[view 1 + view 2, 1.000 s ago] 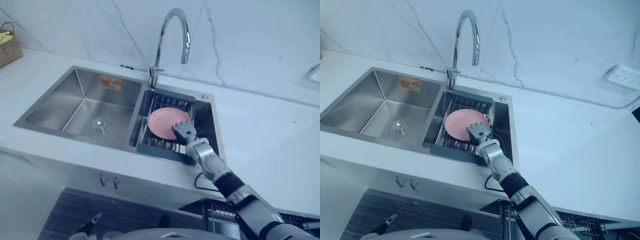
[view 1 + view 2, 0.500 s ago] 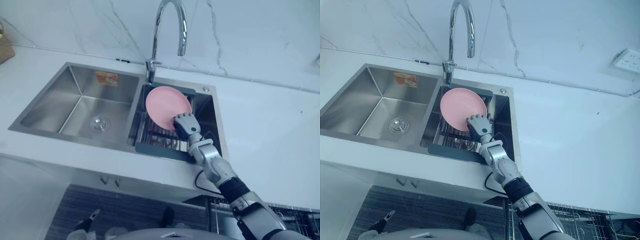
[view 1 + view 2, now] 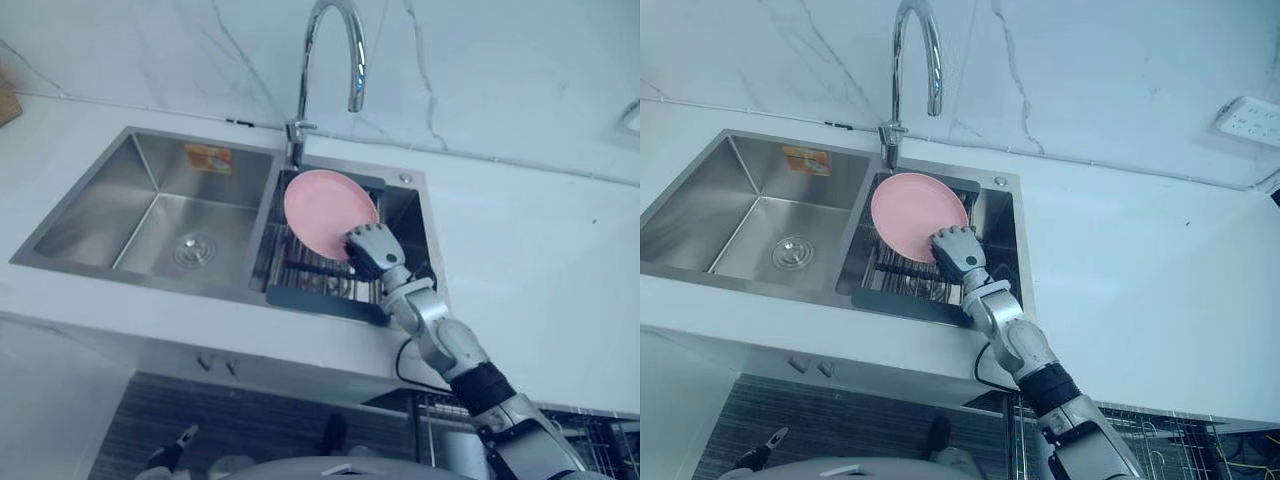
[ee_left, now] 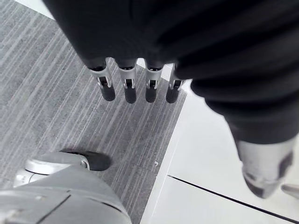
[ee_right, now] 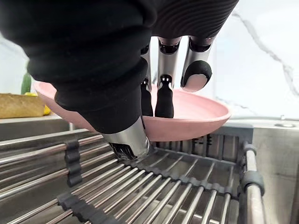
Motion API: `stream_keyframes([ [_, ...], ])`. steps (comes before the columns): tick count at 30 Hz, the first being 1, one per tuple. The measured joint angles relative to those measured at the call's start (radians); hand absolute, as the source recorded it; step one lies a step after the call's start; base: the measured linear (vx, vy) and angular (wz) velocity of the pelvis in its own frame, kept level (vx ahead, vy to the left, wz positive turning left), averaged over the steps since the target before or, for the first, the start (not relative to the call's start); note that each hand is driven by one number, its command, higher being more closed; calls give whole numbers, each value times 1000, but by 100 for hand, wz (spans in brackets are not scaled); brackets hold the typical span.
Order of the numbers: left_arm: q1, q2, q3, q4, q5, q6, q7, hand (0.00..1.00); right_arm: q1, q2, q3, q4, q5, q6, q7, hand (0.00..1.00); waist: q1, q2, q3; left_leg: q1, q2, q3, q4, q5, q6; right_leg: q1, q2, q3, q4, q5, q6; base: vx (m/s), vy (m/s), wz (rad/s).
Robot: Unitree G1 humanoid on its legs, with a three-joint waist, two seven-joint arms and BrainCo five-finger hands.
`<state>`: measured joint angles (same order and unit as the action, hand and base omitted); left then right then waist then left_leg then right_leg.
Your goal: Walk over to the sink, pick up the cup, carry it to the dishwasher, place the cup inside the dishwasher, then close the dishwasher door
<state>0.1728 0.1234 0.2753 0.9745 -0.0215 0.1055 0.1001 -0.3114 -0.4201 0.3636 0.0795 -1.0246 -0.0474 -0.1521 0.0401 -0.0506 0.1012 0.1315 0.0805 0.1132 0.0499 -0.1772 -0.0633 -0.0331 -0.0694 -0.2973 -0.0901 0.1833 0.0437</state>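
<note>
At frame centre, pickup is done: a pink plate (image 3: pixel 320 205), no cup, is clamped in the right hand's (image 3: pixel 370 250) curled fingers just above the sink's (image 3: pixel 150 195) rack (image 3: pixel 305 282), the left hand (image 4: pixel 128 88) hung loose-fingered; carrying, loading and door-closing are judged left.

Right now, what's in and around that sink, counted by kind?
1 pink plate
2 sink basins: left, right
1 faucet
1 wire rack
1 wall socket
2 robot hands: right robot hand gripping the plate, left robot hand
Total: 8
</note>
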Motion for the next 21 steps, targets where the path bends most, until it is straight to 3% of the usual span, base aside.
stream_keyframes([
  [6,20,0,-4,4,97,-29,-2,0,97,-66,-155,-172,27,4,18,100,-21,1,0,38,-2,30,2,-12,4,16,6,41,0,2,-1,6,36,-17],
  [13,9,2,-83,19,158,-29,-43,0,194,-107,-386,-347,77,8,18,100,-91,0,2,-10,-41,186,114,-77,43,-81,2,198,8,70,-3,-68,70,-75],
  [14,7,1,-82,18,169,-29,-44,0,203,-104,-401,-347,77,10,18,100,-96,-12,8,-22,-42,235,143,-83,57,-102,-2,171,7,3,-32,-179,73,-108],
  [15,6,-2,-81,18,176,-29,-44,0,210,-103,-408,-347,77,11,17,100,-96,12,2,-22,-28,266,138,-71,64,-109,-9,88,19,-62,-60,-162,40,-121],
  [16,10,-15,-80,13,178,-30,-41,0,212,-104,-407,-345,76,6,15,100,-94,58,16,-16,23,327,117,-57,67,-132,-28,-92,135,-150,-116,-93,19,-106],
  [17,16,-18,-79,11,176,-29,-40,0,212,-102,-405,-343,76,2,10,100,-94,67,17,-8,34,357,109,-60,63,-153,-53,-159,247,-166,-134,-65,39,-120],
  [18,27,-2,-79,4,160,-28,-35,0,212,-102,-405,-338,76,-7,7,100,-96,51,15,7,32,408,119,-77,58,-158,-131,-267,453,-221,-148,-6,44,-121],
  [19,27,18,-77,-8,137,-21,-24,0,206,-103,-401,-336,75,-20,4,100,-89,9,11,6,16,440,192,-112,49,-140,-160,-317,482,-192,-103,-1,22,-136],
  [20,27,19,-71,-5,131,-15,-18,0,192,-104,-393,-335,75,-29,3,100,-78,6,11,-15,25,441,219,-120,50,-143,-132,-321,451,-167,-120,-161,-10,-182],
  [21,32,14,-57,17,121,-11,-17,0,179,-102,-389,-336,74,-50,-2,100,-53,33,-12,-41,48,443,170,-122,60,-134,-34,-252,254,-32,-85,-275,-17,-213],
])
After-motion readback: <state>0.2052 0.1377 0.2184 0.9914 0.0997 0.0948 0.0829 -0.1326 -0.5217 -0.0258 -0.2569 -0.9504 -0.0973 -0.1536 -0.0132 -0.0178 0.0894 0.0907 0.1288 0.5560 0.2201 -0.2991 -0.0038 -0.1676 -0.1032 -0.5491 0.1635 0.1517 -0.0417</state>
